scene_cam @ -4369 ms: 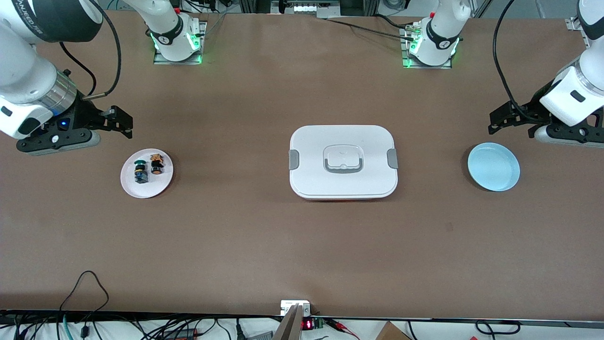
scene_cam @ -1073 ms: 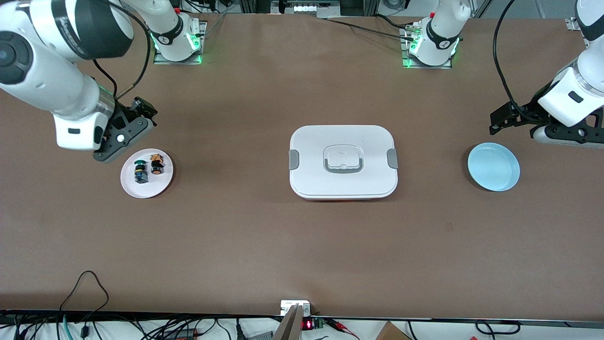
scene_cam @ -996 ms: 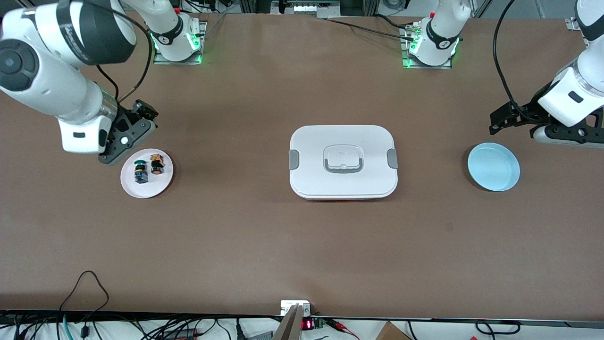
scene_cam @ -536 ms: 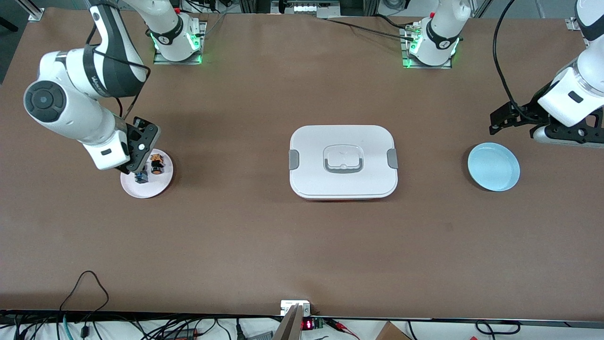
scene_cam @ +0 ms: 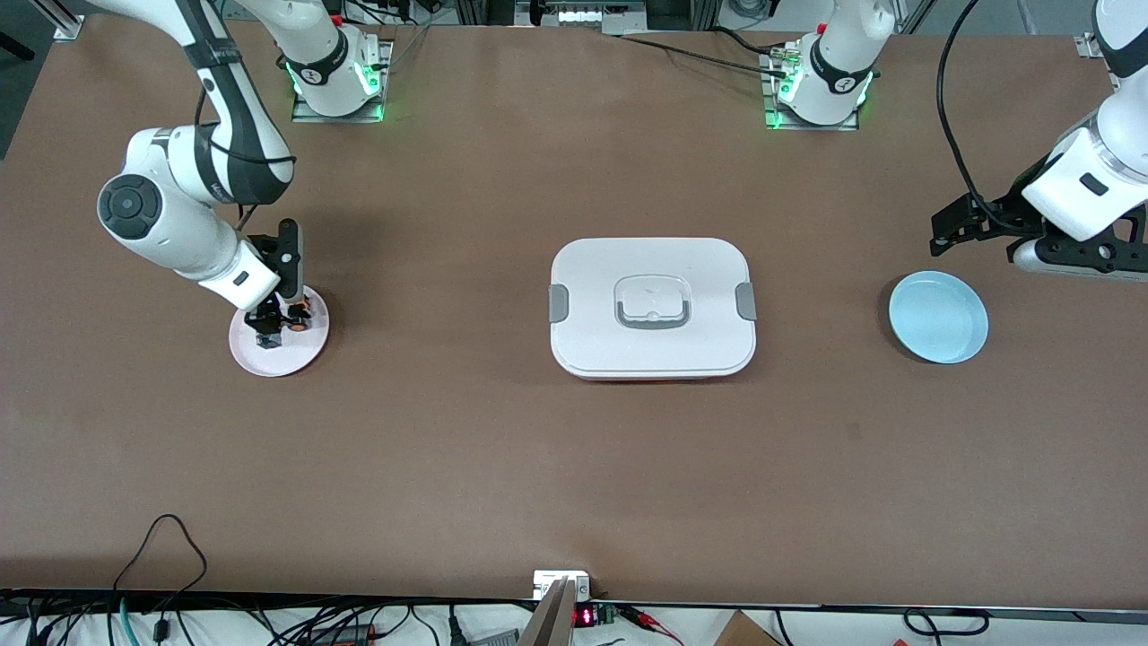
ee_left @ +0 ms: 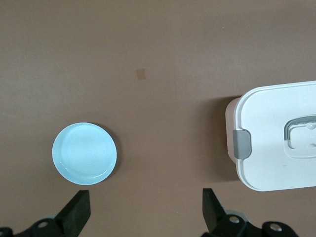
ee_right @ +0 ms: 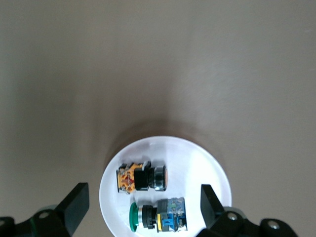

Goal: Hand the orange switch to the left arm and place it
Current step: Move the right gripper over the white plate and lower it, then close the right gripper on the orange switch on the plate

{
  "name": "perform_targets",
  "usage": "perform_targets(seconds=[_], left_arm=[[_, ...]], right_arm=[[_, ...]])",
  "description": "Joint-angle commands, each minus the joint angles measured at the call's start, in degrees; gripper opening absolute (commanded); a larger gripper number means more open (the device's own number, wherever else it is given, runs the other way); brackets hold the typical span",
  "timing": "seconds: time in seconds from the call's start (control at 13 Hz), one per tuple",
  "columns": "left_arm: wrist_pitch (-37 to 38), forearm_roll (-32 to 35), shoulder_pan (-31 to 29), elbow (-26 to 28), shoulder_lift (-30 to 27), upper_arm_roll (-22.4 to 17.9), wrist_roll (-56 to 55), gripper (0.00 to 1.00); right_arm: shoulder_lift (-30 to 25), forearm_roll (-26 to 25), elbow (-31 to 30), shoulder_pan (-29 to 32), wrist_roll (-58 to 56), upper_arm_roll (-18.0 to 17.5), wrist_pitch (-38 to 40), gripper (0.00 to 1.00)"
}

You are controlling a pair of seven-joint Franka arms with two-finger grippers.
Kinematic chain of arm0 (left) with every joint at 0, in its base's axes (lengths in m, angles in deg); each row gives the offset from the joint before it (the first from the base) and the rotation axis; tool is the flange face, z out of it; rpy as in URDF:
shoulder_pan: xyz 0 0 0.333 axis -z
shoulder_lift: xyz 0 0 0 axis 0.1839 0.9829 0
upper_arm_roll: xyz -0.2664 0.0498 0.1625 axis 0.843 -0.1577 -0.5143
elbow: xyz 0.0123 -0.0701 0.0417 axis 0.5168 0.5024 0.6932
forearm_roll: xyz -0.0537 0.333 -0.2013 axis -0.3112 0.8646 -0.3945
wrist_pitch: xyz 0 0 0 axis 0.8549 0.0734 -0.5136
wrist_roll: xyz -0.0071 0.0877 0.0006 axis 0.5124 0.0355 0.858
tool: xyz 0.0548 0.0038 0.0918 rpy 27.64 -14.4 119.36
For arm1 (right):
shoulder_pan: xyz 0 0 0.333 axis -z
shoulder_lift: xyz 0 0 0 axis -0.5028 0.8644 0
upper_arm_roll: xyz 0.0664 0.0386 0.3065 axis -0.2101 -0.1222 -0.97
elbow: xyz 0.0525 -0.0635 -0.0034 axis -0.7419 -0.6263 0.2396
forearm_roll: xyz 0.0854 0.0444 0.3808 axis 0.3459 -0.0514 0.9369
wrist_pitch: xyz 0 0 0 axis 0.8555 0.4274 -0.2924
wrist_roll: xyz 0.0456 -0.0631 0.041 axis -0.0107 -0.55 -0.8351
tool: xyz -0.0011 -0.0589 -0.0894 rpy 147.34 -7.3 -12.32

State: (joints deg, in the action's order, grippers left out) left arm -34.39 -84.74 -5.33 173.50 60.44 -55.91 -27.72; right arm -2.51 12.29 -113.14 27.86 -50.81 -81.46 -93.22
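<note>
The orange switch (scene_cam: 299,314) lies on its side on a small white plate (scene_cam: 285,359) toward the right arm's end of the table. It lies beside a green-capped, blue-bodied switch (ee_right: 158,216). My right gripper (scene_cam: 276,316) is open and points down low over this plate. In the right wrist view its fingers straddle both switches, touching neither, with the orange switch (ee_right: 142,177) just ahead of them. The white box (scene_cam: 653,308) sits closed at the table's middle. My left gripper (scene_cam: 951,231) waits open and empty above the table beside a light-blue plate (scene_cam: 938,317).
The left wrist view shows the blue plate (ee_left: 85,153) and one end of the box (ee_left: 276,138) with a grey clip. Bare brown table lies between the plates and the box. Cables run along the table's front edge.
My right arm has swung in and come down over the white plate, turning its downward-pointing gripper about a quarter turn. The left arm has not moved.
</note>
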Motion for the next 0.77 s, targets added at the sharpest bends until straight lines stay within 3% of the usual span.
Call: perform_targets(seconds=[0.0, 0.69], left_arm=[[0.29, 1.44, 0.10, 0.05, -0.15, 0.23, -0.60, 1.00], [0.29, 1.44, 0.10, 0.05, -0.15, 0.23, -0.60, 1.00]], right_arm=[[2.59, 0.33, -0.54, 1.89, -6.50, -1.22, -3.94, 1.00], [6.11, 0.50, -4.32, 4.60, -11.44, -1.92, -12.91, 1.00]])
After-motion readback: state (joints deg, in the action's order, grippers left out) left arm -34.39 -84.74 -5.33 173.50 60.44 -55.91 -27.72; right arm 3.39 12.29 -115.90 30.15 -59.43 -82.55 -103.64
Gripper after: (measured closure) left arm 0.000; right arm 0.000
